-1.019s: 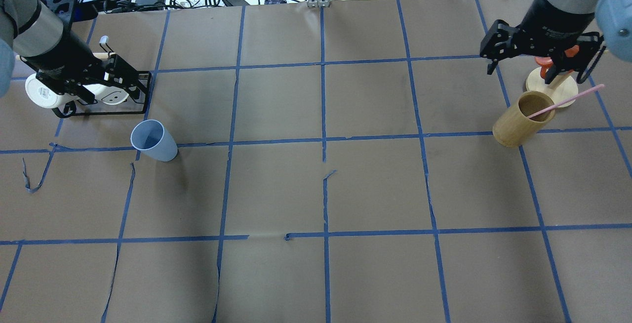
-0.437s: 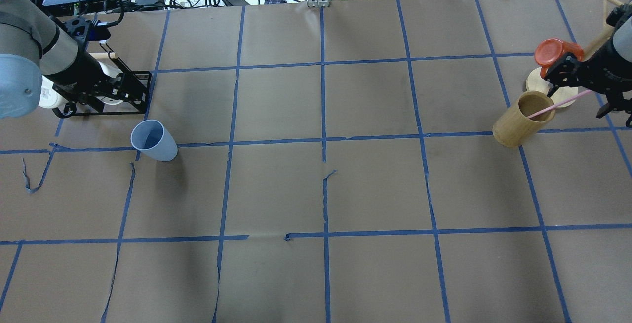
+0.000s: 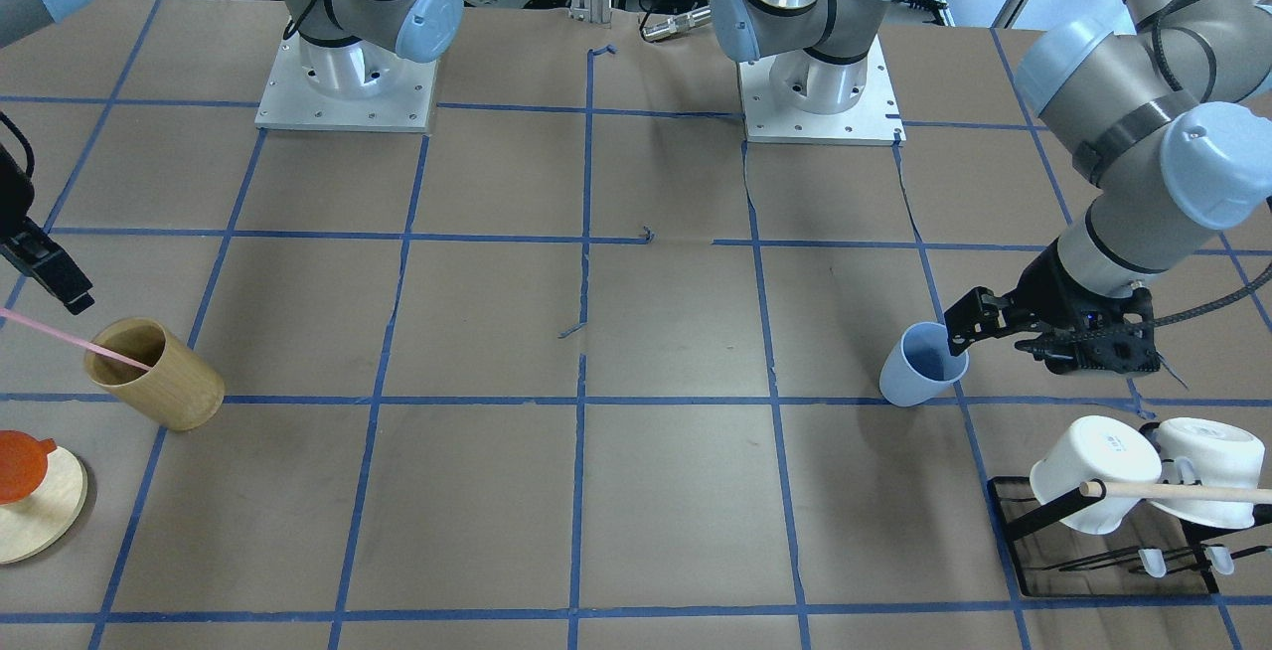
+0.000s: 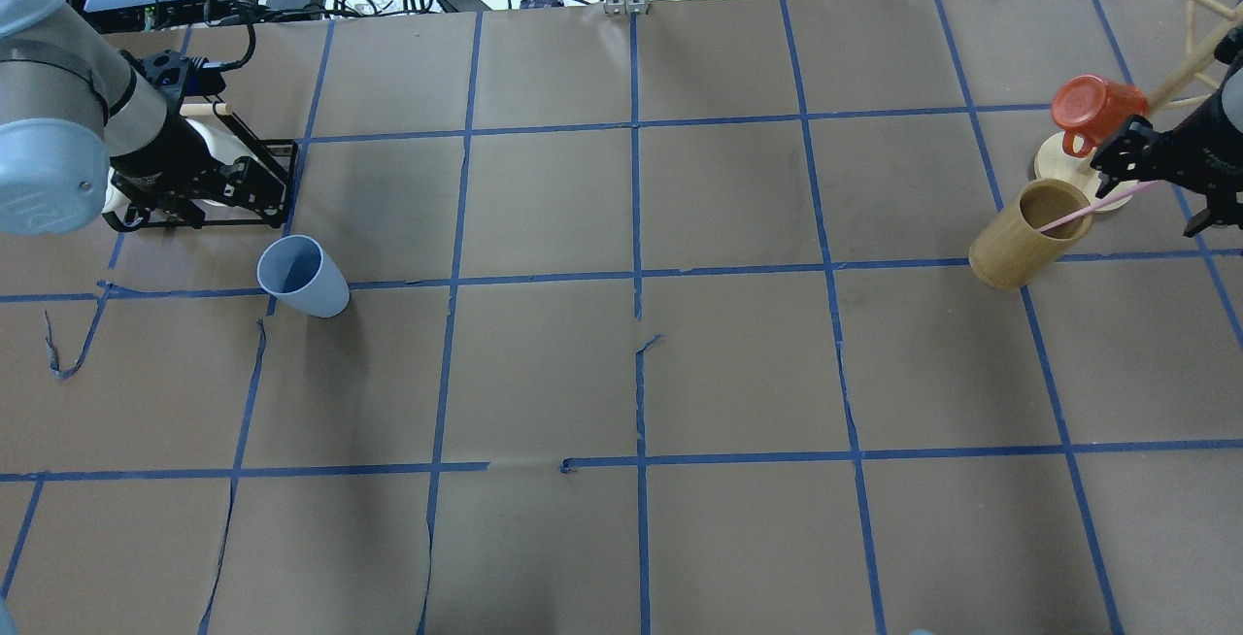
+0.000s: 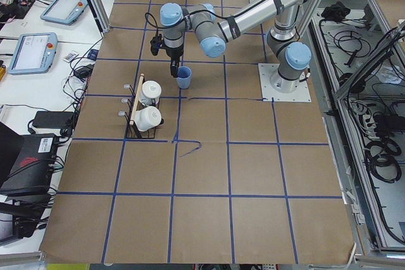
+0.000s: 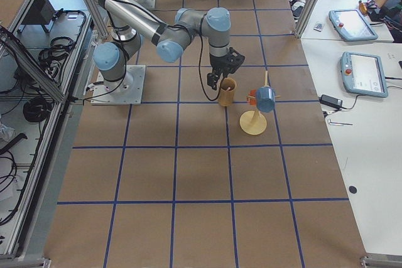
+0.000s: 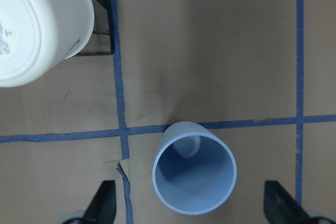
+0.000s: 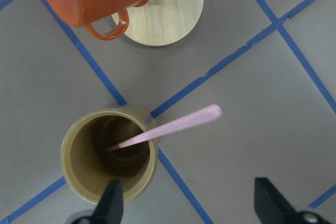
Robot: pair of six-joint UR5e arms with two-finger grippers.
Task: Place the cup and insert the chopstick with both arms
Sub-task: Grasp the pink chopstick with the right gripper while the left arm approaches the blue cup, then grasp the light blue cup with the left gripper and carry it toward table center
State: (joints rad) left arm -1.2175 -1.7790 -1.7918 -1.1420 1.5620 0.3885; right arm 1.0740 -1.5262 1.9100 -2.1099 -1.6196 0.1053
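The light blue cup [image 4: 302, 276] stands upright on the table's left side; it also shows in the front view [image 3: 922, 372] and in the left wrist view [image 7: 194, 174]. My left gripper [image 7: 191, 208] is open and empty, above the cup, one finger on each side of it in the wrist view. The pink chopstick [image 4: 1097, 206] leans in the tan wooden holder [image 4: 1020, 237], tip pointing right. My right gripper [image 8: 191, 205] is open and empty, above the chopstick [image 8: 168, 128] and the holder [image 8: 73, 174].
A black rack [image 4: 282, 179] with two white mugs [image 3: 1093, 471] and a pale wooden rod [image 3: 1183, 494] stands behind the cup. An orange mug [image 4: 1092, 106] hangs on a wooden mug tree with a round base [image 8: 173, 19] just behind the holder.
My left arm has drawn back from over the rack toward the cup. My right arm has swung right and nearer, from left of the mug tree to above the chopstick. Cup and chopstick have not moved.
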